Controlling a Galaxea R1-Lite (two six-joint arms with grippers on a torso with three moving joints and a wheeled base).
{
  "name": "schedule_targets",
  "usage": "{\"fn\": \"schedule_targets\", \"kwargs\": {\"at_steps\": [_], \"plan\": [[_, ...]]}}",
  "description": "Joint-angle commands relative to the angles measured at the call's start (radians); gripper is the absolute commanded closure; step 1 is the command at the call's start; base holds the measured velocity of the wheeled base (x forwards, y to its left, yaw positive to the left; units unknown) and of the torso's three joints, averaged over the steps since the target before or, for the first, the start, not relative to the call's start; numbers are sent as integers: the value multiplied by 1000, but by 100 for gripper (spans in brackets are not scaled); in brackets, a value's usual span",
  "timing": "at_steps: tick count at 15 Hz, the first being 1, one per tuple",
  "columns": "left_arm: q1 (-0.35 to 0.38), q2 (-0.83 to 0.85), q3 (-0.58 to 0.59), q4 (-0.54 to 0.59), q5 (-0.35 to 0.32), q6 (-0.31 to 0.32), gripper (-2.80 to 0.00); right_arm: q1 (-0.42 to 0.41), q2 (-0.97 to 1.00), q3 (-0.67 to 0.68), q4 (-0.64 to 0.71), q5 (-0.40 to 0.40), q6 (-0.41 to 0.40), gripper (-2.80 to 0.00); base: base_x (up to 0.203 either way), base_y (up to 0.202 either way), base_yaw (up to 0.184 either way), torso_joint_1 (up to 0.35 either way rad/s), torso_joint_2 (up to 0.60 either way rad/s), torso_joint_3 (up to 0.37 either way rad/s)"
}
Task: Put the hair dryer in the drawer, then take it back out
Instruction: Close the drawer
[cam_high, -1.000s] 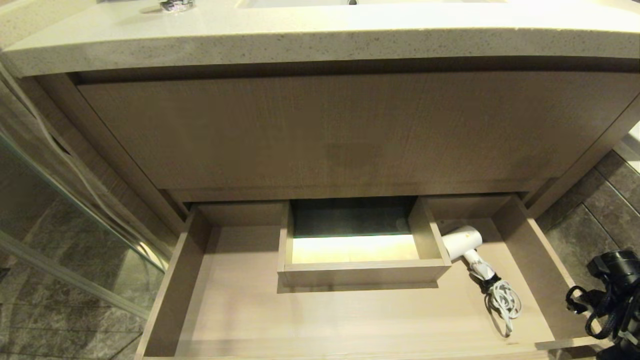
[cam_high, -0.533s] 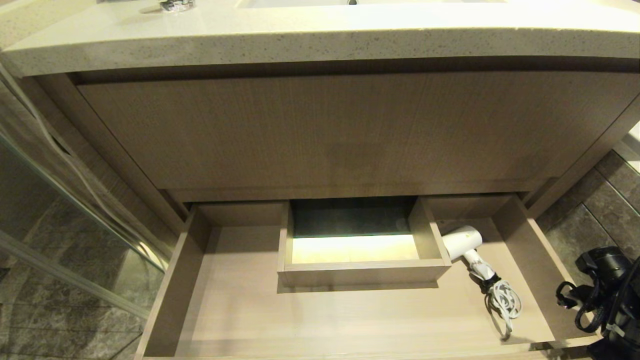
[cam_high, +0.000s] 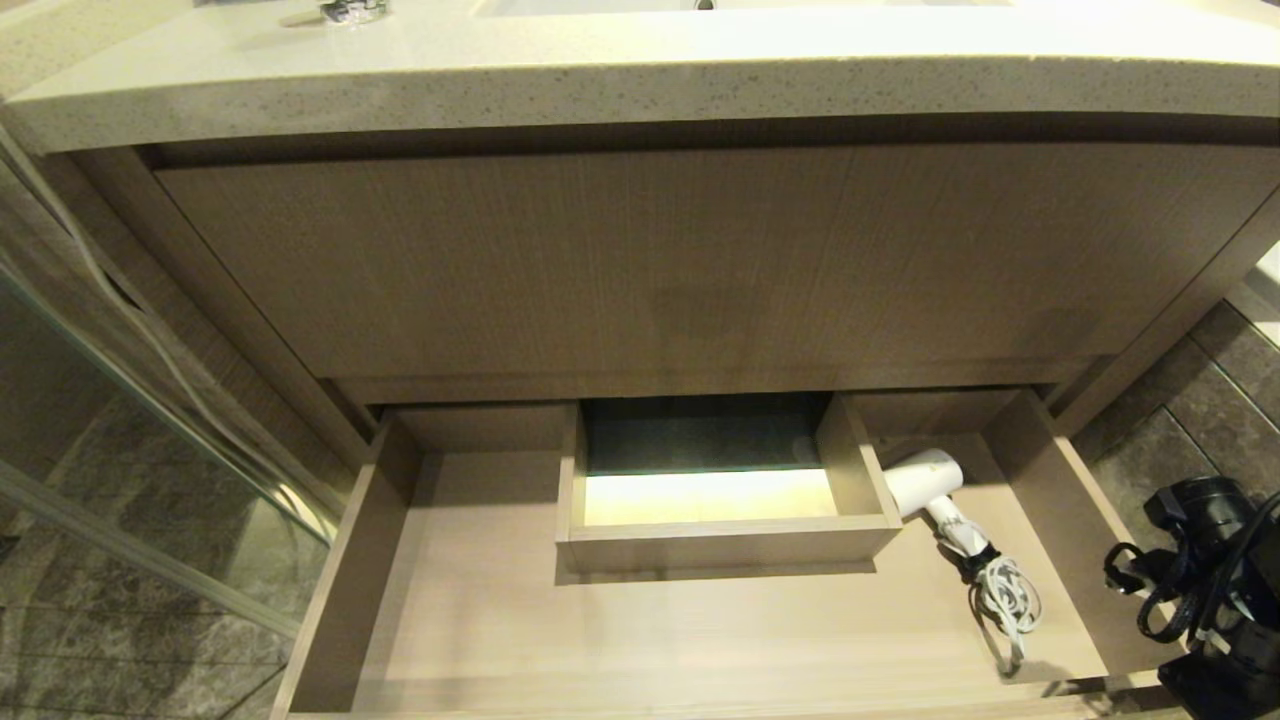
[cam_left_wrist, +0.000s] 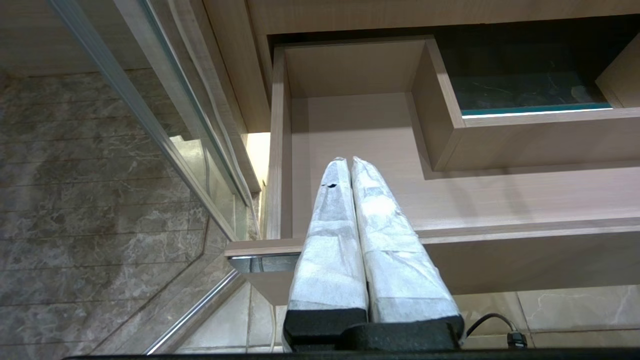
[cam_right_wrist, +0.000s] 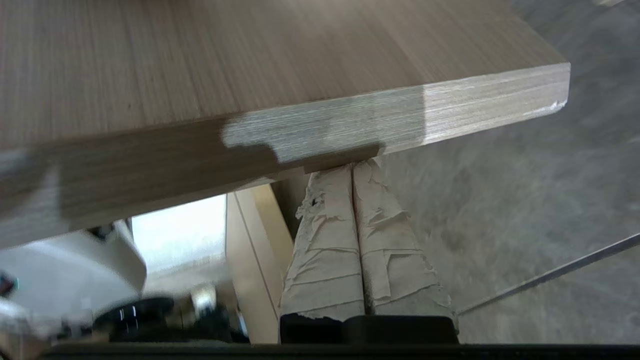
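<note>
The right arm (cam_high: 1215, 590), at 4 o'clock in the head view, has shifted up and inward since a second ago; the dryer (cam_high: 925, 482) has not moved and lies in the open drawer (cam_high: 1060, 500) at its right end, cord (cam_high: 1005, 600) toward the front. Speckled counter (cam_high: 640, 85) above, marble floor (cam_high: 1170, 470) beside. Only the wrist views show fingers: right gripper (cam_right_wrist: 354, 167) pressed shut under the drawer's front edge, left gripper (cam_left_wrist: 348, 162) shut, empty, before the drawer's left end.

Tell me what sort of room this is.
Likely a bathroom: a speckled stone vanity countertop above an open wood-grain drawer, a small white hair dryer inside, and marble floor tiles.
</note>
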Motion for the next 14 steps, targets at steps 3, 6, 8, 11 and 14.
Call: {"fn": "schedule_targets", "kwargs": {"at_steps": [3, 6, 8, 11, 14], "plan": [[0, 0, 0, 0, 0, 0, 0, 0, -6, 1, -67, 19, 0, 0, 0, 0, 0, 0, 0, 0], [0, 0, 0, 0, 0, 0, 0, 21, -13, -6, -120, 38, 63, 0, 0, 0, 0, 0, 0, 0], [0, 0, 0, 0, 0, 0, 0, 55, -12, -28, -166, 40, 110, 0, 0, 0, 0, 0, 0, 0], [0, 0, 0, 0, 0, 0, 0, 112, 3, -82, -318, 39, 143, 0, 0, 0, 0, 0, 0, 0], [0, 0, 0, 0, 0, 0, 0, 158, 34, -162, -428, 39, 176, 0, 0, 0, 0, 0, 0, 0]]}}
